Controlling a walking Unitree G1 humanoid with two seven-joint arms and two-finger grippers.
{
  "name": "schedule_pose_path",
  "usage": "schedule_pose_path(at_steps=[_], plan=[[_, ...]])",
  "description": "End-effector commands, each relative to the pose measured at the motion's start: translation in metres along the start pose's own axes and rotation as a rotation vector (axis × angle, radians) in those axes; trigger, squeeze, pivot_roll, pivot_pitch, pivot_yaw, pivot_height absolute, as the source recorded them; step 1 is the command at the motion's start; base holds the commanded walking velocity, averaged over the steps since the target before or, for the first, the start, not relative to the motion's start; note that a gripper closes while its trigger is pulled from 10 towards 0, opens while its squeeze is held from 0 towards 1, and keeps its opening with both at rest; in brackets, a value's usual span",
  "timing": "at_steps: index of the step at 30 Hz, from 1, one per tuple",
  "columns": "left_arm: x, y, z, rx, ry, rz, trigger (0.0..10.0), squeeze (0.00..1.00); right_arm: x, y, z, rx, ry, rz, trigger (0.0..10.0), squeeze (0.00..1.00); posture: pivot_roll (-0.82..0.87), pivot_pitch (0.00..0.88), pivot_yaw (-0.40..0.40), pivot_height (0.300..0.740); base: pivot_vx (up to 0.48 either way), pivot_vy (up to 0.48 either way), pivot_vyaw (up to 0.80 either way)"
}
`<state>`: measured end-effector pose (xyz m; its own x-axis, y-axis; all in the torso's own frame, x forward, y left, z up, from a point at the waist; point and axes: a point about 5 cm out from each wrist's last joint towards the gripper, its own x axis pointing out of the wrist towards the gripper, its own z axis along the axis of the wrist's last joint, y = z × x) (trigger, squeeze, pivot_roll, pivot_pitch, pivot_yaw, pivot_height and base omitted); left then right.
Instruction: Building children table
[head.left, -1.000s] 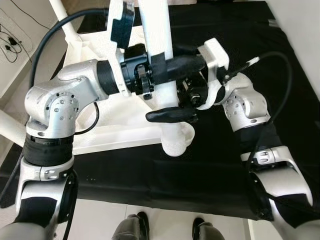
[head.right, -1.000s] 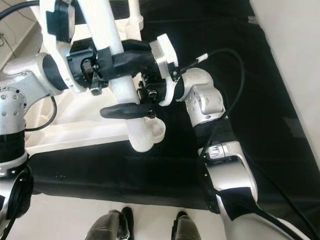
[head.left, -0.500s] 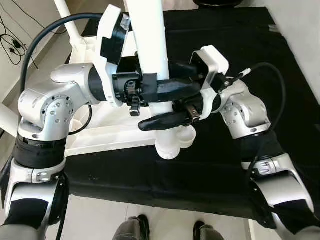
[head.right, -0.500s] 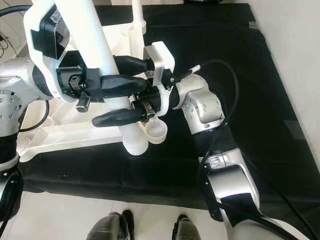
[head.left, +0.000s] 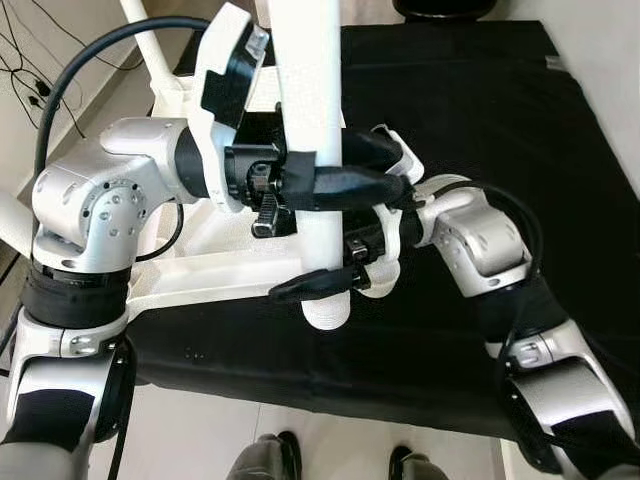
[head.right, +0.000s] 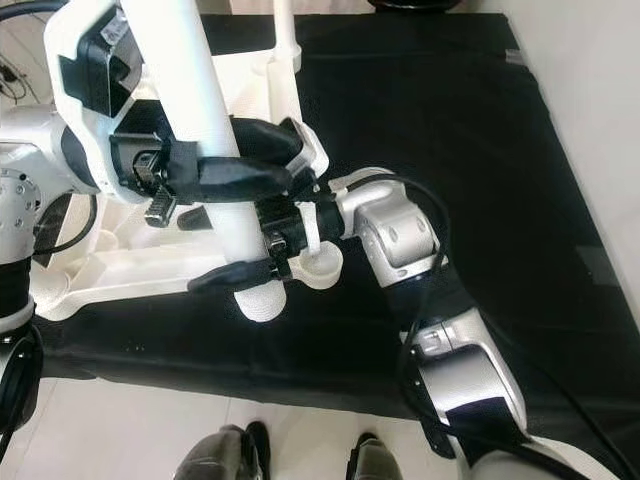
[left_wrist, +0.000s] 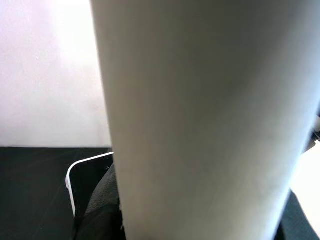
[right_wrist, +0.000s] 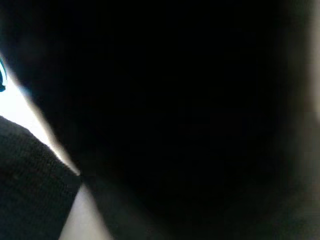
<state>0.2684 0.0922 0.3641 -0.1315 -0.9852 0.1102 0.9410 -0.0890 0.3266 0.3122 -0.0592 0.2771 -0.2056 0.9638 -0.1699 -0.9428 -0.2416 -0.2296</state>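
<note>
A thick white table leg (head.left: 312, 100) stands upright, and my left gripper (head.left: 385, 172) is shut on its middle. In the left wrist view the leg (left_wrist: 200, 115) sits right against the camera. The leg's lower end (head.left: 326, 314) rests by a round white socket (head.right: 320, 266) of the upturned white table frame (head.left: 200, 275). From the right, my right gripper (head.left: 305, 235) reaches in with its fingers spread wide. Its lower finger (head.left: 310, 286) crosses in front of the leg near the bottom; the upper one lies below my left gripper's finger. The right wrist view is almost all dark.
The frame lies on a black cloth (head.left: 470, 100) spread over a table. Another white leg (head.left: 150, 40) rises from the frame at the back left. Cables (head.left: 25, 60) lie on the pale floor at the left. Two dark feet (head.left: 270, 458) show at the bottom edge.
My right gripper has sunk along the leg, its lower finger now close to the leg's lower end. The left gripper keeps its hold. The camera has shifted slightly.
</note>
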Motion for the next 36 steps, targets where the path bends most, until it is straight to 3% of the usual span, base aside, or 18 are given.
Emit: schedule_pose_path(at_steps=[1, 6, 7, 8, 9, 28, 29, 30, 31, 36], plan=[[0.029, -0.011, 0.005, 0.033, -0.025, -0.134, 0.0, 0.00, 0.039, 0.008, 0.000, -0.025, 0.051, 0.099, 10.0, 0.00, 0.03, 0.164, 0.069, 0.740, 0.000, 0.000, 0.00], [0.033, -0.010, 0.004, 0.041, -0.020, -0.153, 0.0, 0.00, 0.043, 0.006, 0.001, 0.006, 0.018, 0.047, 10.0, 0.00, 0.04, 0.161, 0.071, 0.740, 0.000, 0.000, 0.00], [0.034, -0.010, 0.004, 0.043, -0.017, -0.156, 0.0, 0.00, 0.042, 0.006, 0.002, 0.017, 0.006, 0.045, 4.3, 0.00, 0.04, 0.159, 0.069, 0.740, 0.000, 0.000, 0.00], [0.034, -0.010, 0.004, 0.043, -0.017, -0.156, 0.0, 0.00, 0.042, 0.006, 0.002, 0.017, 0.006, 0.045, 4.3, 0.00, 0.04, 0.159, 0.069, 0.740, 0.000, 0.000, 0.00], [0.035, -0.011, 0.004, 0.045, -0.013, -0.158, 0.0, 0.00, 0.041, 0.006, 0.003, 0.027, -0.002, 0.045, 0.3, 0.00, 0.04, 0.158, 0.068, 0.740, 0.000, 0.000, 0.00], [0.037, -0.008, 0.005, 0.065, -0.029, -0.116, 0.0, 0.00, 0.038, 0.006, 0.007, 0.042, -0.038, 0.003, 0.0, 0.00, 0.03, 0.157, 0.063, 0.740, 0.000, 0.000, 0.00], [0.037, -0.004, 0.006, 0.052, -0.046, -0.079, 4.6, 0.32, 0.038, 0.006, 0.007, 0.043, -0.042, -0.009, 0.0, 0.00, 0.03, 0.157, 0.062, 0.740, 0.000, 0.000, 0.00], [0.037, -0.004, 0.006, 0.052, -0.046, -0.079, 4.6, 0.32, 0.038, 0.006, 0.007, 0.043, -0.042, -0.009, 0.0, 0.00, 0.03, 0.157, 0.062, 0.740, 0.000, 0.000, 0.00], [0.037, -0.001, 0.006, 0.042, -0.057, -0.054, 10.0, 1.00, 0.038, 0.005, 0.007, 0.044, -0.044, -0.015, 0.0, 0.00, 0.03, 0.157, 0.062, 0.740, 0.000, 0.000, 0.00], [0.027, 0.010, 0.013, 0.035, -0.096, 0.023, 10.0, 1.00, 0.038, 0.004, 0.005, 0.051, -0.044, -0.043, 0.0, 0.00, 0.03, 0.157, 0.060, 0.740, 0.000, 0.000, 0.00]])
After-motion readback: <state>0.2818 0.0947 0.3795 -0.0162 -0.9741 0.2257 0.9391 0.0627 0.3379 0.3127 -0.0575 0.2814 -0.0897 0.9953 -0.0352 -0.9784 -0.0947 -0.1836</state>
